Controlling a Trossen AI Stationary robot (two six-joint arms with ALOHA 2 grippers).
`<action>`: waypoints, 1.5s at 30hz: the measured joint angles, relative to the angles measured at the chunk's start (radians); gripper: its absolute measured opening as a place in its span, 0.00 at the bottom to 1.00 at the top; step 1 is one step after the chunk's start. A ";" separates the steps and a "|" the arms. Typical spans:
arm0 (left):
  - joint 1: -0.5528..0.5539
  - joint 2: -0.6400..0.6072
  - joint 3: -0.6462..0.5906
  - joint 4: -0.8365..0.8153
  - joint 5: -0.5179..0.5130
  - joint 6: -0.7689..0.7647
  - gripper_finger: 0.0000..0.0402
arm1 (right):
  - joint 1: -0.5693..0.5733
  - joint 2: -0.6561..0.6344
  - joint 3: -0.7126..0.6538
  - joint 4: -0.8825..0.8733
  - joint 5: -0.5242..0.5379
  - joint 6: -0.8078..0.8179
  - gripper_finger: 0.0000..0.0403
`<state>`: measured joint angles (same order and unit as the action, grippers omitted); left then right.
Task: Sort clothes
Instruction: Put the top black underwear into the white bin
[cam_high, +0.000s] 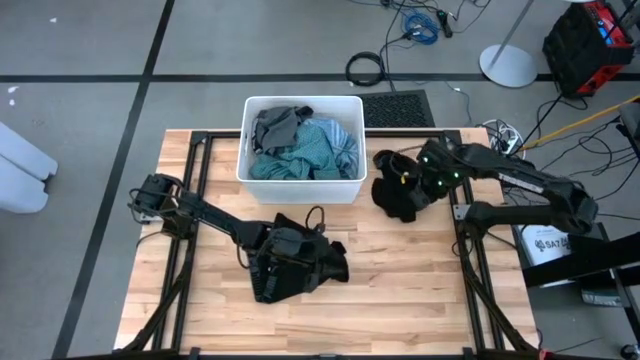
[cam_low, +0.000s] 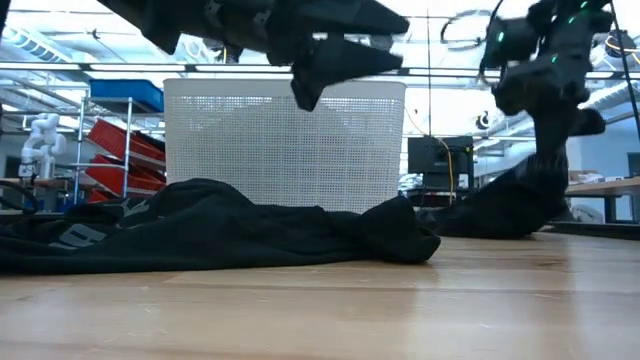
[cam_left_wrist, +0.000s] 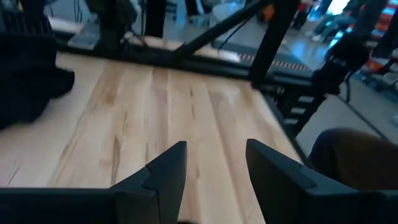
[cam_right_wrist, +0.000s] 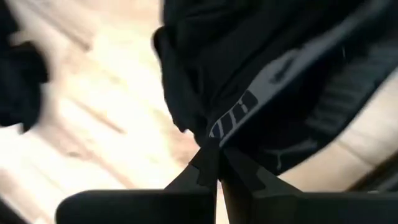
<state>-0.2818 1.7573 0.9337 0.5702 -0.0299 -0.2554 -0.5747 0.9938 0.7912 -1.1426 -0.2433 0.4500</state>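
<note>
A black garment lies spread on the table's near middle; it also shows in the low view. My left gripper hovers above it, open and empty. My right gripper is right of the white bin and is shut on a second black garment with a grey lettered band. Teal, light blue and grey clothes lie in the bin. My right gripper pinches the black garment between its two fingers at a bunched fold just beside the grey band. The fingers come from above, pointing down. The garment hangs below them, and its lower part rests on the table.
The white bin stands at the table's far middle and shows as a perforated wall in the low view. Bare wood lies along the table's near edge. Black frame rails run along the table's left and right sides.
</note>
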 joint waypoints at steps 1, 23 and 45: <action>-0.004 0.000 0.000 0.014 0.000 0.000 0.44 | 0.036 -0.021 0.001 0.006 -0.001 0.034 0.00; -0.135 0.000 0.094 0.030 -0.440 0.292 0.44 | 0.822 0.031 0.002 0.764 0.204 0.512 0.00; -0.091 0.000 0.189 -0.306 -0.297 0.103 0.44 | 0.939 0.335 0.002 1.277 0.338 0.335 0.00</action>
<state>-0.3727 1.7573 1.1225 0.2646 -0.3271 -0.1528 0.3645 1.3285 0.7929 0.1341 0.0950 0.7850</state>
